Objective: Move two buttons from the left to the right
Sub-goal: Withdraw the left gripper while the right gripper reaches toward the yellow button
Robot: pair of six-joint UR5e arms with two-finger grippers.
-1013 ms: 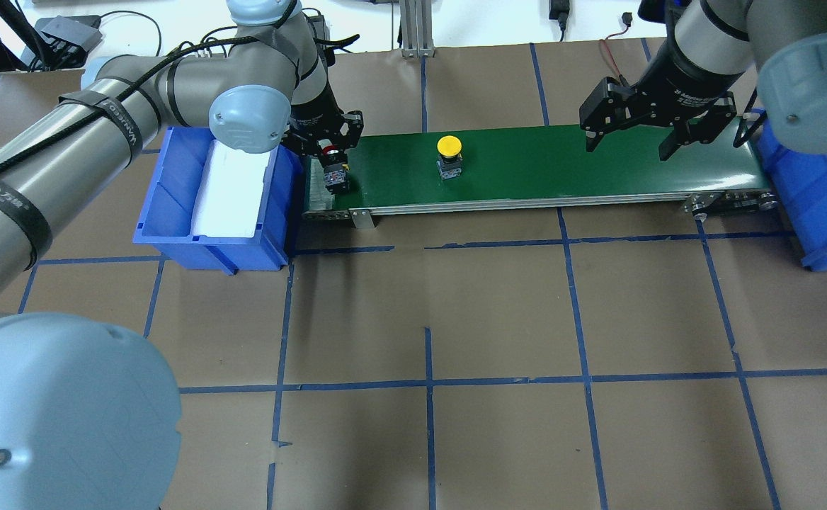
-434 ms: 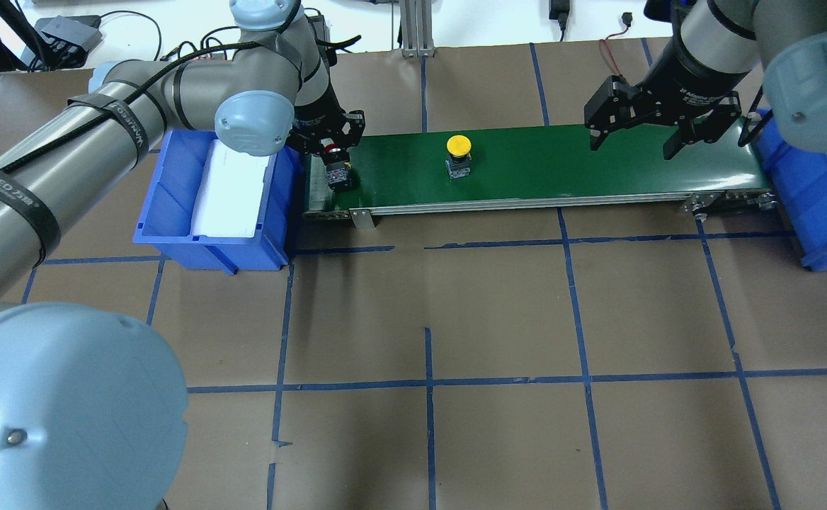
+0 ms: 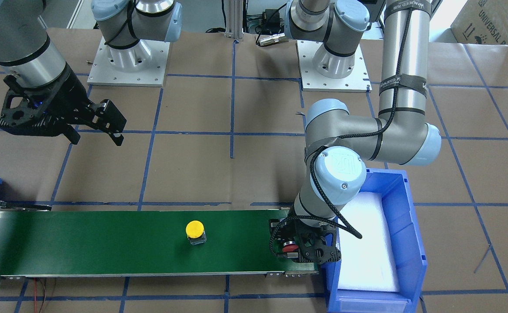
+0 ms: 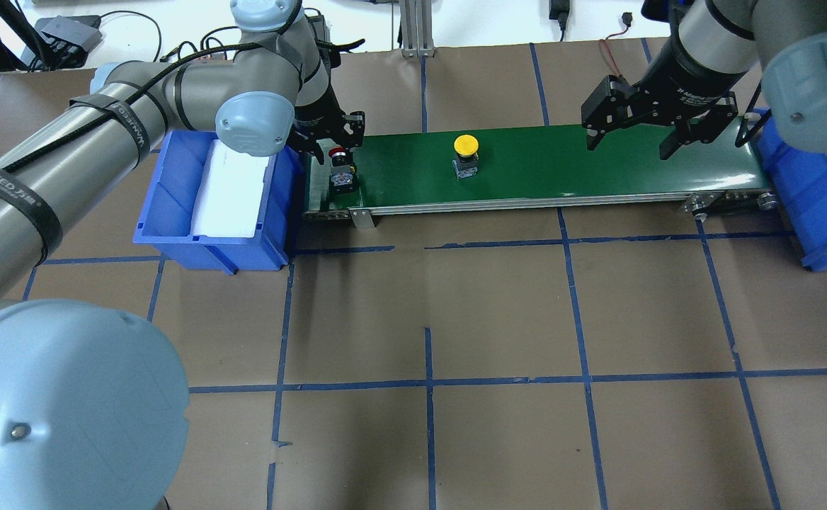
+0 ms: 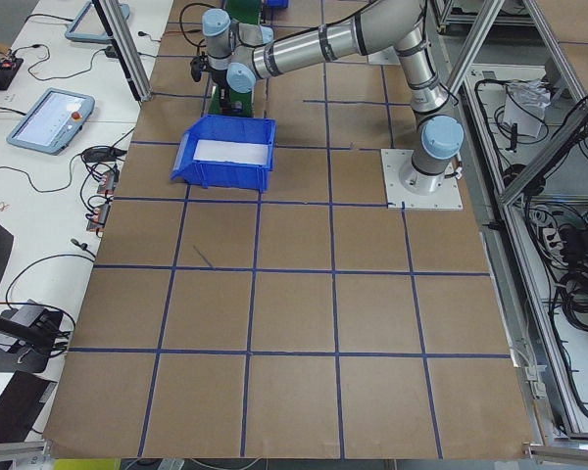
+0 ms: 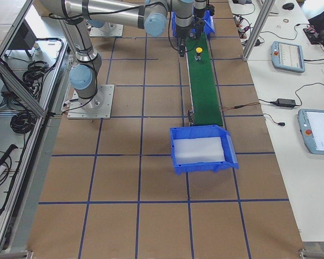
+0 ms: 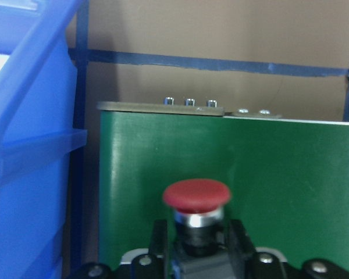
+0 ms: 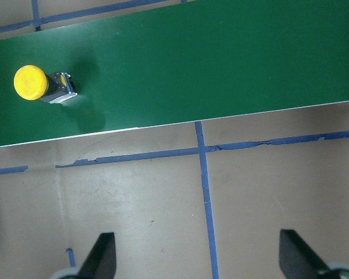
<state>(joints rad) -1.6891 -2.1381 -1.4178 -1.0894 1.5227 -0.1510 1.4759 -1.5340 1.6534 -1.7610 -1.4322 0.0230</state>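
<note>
The left arm [image 4: 95, 163] stretches forward with its elbow bent. Its wrist is turned straight down, so the left gripper [image 4: 334, 145] points at the surface beneath it and sits low and close to that surface. Its jaws stand narrowly apart on either side of the neck of the red button [image 7: 196, 195], and the wrist view shows a thin gap on each side. The right arm [image 4: 704, 42] comes in from the far right with its forearm sloping down and its wrist tilted. The right gripper [image 4: 627, 147] hangs higher, its jaws spread wide.
</note>
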